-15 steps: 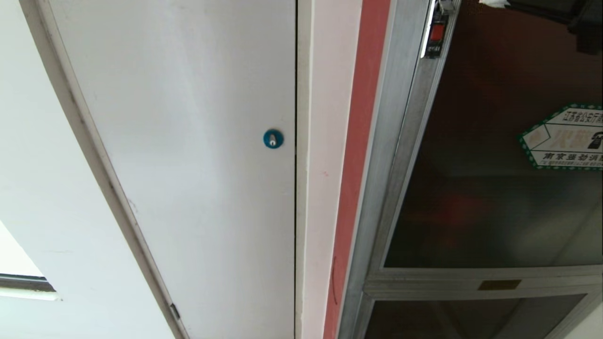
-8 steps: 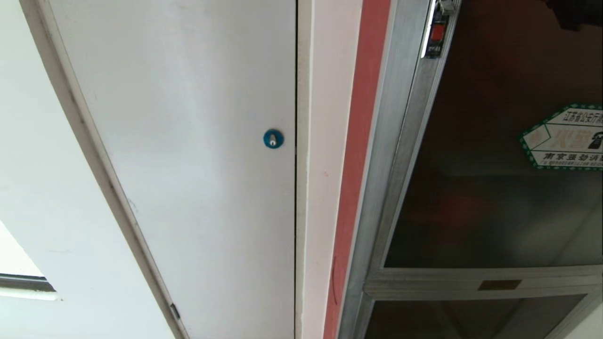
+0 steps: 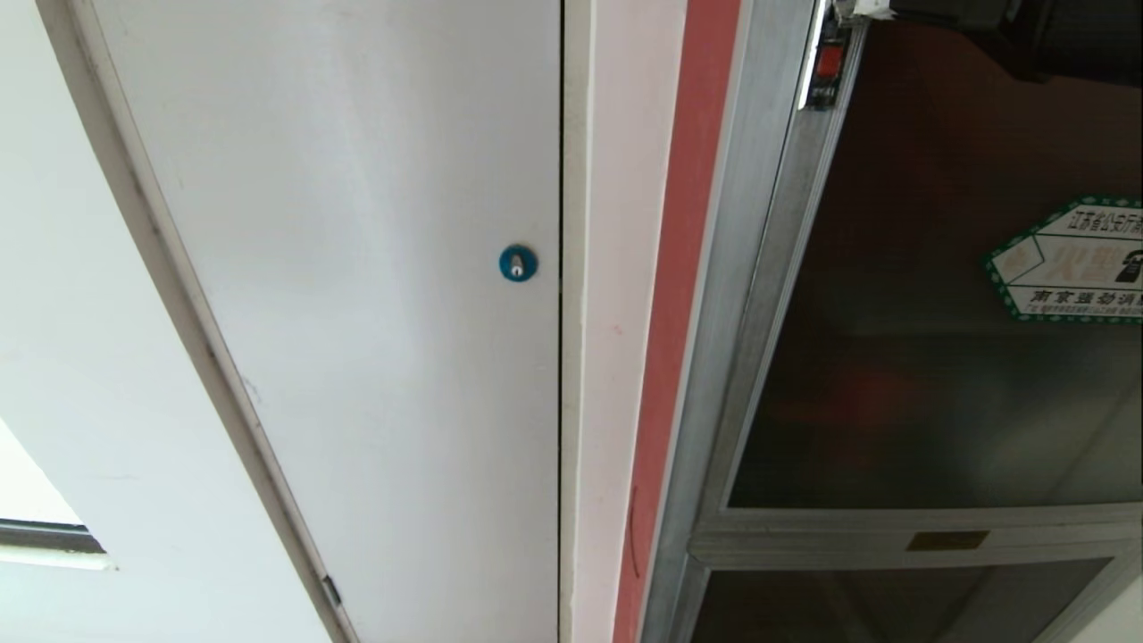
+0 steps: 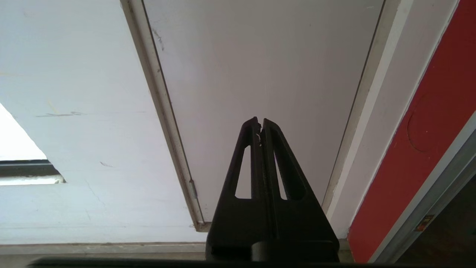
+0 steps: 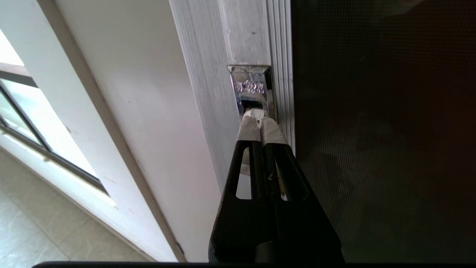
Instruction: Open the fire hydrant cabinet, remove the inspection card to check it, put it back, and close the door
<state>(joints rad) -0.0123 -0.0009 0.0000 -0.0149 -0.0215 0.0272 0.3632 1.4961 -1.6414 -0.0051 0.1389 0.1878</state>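
The fire hydrant cabinet (image 3: 741, 268) fills the right of the head view, its aluminium frame running upward. Its door (image 3: 938, 375), dark glass with a green-bordered sticker (image 3: 1067, 259), stands closed. A small red latch (image 3: 829, 61) sits on the door's edge near the top. My right gripper (image 5: 256, 120) is shut with nothing between its white-taped fingertips, which rest at the slot of the chrome latch plate (image 5: 251, 85). Only its white tip (image 3: 871, 9) and dark arm show in the head view. The inspection card is hidden. My left gripper (image 4: 260, 124) is shut and empty, low before the white panel.
A plain white panel (image 3: 357, 268) with a blue round lock (image 3: 518, 263) stands left of the cabinet, past a red strip (image 3: 679, 268). Below the door are a brass plate (image 3: 946, 540) and a lower dark pane (image 3: 893, 607). A window (image 5: 22, 119) lies far left.
My right arm has swung leftward along the top of the head view, bringing its white tip over to the latch. Door, cabinet and left arm are unmoved.
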